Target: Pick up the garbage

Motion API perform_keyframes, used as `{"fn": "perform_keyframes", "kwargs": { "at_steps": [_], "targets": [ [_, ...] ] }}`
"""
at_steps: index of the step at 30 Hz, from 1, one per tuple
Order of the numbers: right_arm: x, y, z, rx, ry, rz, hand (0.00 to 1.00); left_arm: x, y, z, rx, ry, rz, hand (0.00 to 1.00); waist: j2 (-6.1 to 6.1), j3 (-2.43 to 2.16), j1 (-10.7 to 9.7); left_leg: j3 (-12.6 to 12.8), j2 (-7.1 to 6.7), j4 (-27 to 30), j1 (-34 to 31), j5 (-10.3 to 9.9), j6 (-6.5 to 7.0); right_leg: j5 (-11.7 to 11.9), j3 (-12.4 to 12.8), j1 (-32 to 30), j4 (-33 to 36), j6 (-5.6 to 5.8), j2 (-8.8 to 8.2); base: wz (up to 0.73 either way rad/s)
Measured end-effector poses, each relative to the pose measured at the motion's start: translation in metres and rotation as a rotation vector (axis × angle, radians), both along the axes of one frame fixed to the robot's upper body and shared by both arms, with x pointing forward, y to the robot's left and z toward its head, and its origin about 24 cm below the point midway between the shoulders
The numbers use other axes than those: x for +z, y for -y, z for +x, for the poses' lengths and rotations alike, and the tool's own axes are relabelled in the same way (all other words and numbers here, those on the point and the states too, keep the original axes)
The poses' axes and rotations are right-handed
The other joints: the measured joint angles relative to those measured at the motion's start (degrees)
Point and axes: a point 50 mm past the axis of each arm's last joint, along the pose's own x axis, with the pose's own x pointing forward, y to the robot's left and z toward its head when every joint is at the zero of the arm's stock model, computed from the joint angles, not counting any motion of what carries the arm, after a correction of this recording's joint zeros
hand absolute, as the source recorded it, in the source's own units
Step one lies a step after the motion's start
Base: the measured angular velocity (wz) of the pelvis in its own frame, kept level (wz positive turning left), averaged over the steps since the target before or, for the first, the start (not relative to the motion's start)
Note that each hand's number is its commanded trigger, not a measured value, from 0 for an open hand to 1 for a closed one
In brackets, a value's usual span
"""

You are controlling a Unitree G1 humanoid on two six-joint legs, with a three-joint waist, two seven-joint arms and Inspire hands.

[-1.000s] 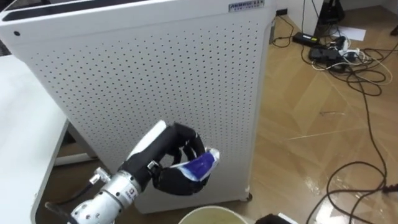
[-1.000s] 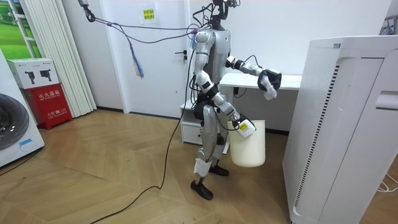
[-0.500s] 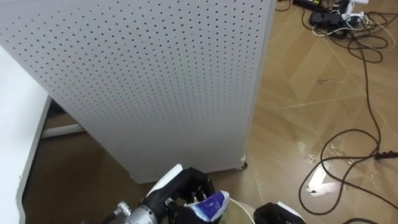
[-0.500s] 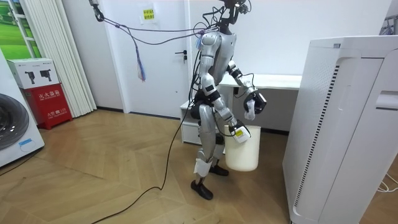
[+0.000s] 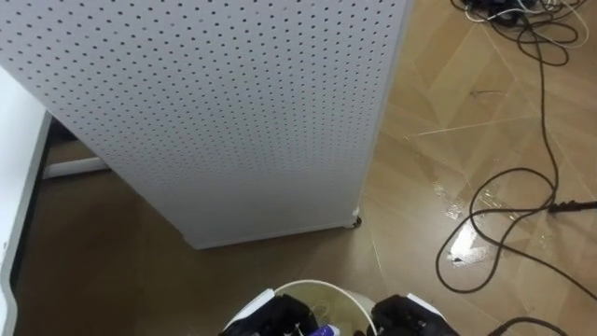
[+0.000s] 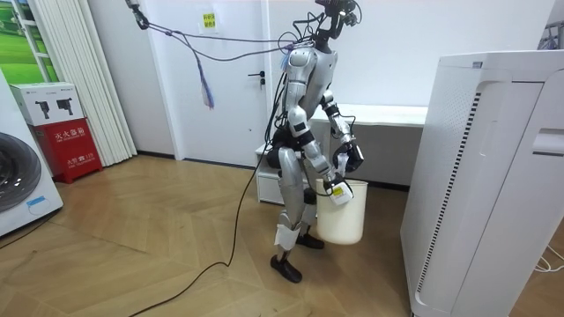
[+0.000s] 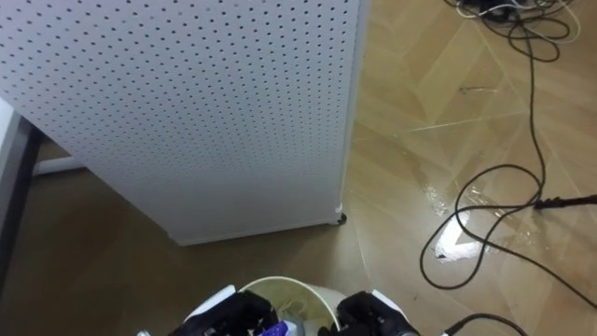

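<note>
Left hand (image 5: 277,317) is curled round the blue-and-white garbage (image 5: 322,329), held over the mouth of the white bucket (image 5: 326,295). Right hand (image 5: 410,314) sits at the bucket's right rim; it is nearly closed. A perforated white cabinet (image 5: 233,112) stands beyond.

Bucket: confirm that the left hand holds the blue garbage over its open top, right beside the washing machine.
Wrong place. The left hand holds the blue garbage over the bucket, but beside the white perforated cabinet, not the washing machine, as the room view shows.

Bright even room light; glare on wooden floor (image 5: 464,254)
</note>
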Motion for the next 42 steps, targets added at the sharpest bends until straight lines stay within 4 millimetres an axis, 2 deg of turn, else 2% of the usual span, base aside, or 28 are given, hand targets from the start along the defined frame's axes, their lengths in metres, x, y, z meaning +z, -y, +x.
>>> {"fn": "perform_keyframes", "kwargs": {
  "at_steps": [4, 6, 7, 15, 25, 42],
  "targets": [
    [0.003, 0.0, 0.003, -0.02, 0.009, 0.024, 1.0, -0.001, 0.001, 0.001, 0.0, -0.003, 0.0, 1.0, -0.01, -0.01, -0.01, 0.17, 0.02, 0.19, -0.48, 0.0, 0.0, 0.0, 0.3, -0.63, 0.27, 0.0, 0.01, -0.01],
    [0.003, 0.0, 0.003, -0.025, 0.008, 0.03, 1.0, -0.003, 0.0, 0.0, 0.002, -0.013, 0.006, 0.4, -0.02, -0.02, -0.04, 0.2, 0.01, 0.25, -0.52, 0.0, 0.01, 0.0, 0.33, -0.67, 0.32, 0.0, -0.01, 0.0],
    [0.003, 0.0, 0.003, -0.03, 0.008, 0.036, 1.0, -0.004, 0.0, -0.001, 0.001, -0.017, 0.009, 0.0, -0.03, -0.02, -0.01, 0.26, 0.0, 0.3, -0.52, -0.01, 0.02, -0.02, 0.33, -0.71, 0.41, -0.03, -0.04, 0.0],
    [0.001, -0.002, 0.002, -0.033, 0.003, 0.041, 1.0, -0.007, -0.003, -0.003, 0.035, -0.007, 0.037, 0.0, -0.3, -0.15, 0.0, 0.14, 0.07, 1.02, -0.72, -0.02, 0.04, -0.38, -0.38, -0.69, 1.18, -0.31, -0.2, 0.02],
    [0.0, -0.005, 0.0, -0.01, -0.002, 0.036, 1.0, -0.011, -0.005, -0.004, 0.051, 0.01, 0.08, 0.0, -1.28, -0.68, 0.11, 0.01, 0.02, 1.85, -0.64, 0.01, 0.13, -0.51, -0.82, -0.58, 1.87, -0.34, -0.57, 0.01],
    [-0.011, 0.002, -0.014, -0.032, -0.058, 0.021, 1.0, -0.01, -0.006, -0.004, 0.062, 0.015, 0.076, 0.0, -0.98, -0.83, 0.21, 0.24, 0.01, 0.8, 2.6, 0.08, 0.22, -0.38, -1.09, 2.54, 0.72, -0.42, -0.6, 0.0]
  ]
}}
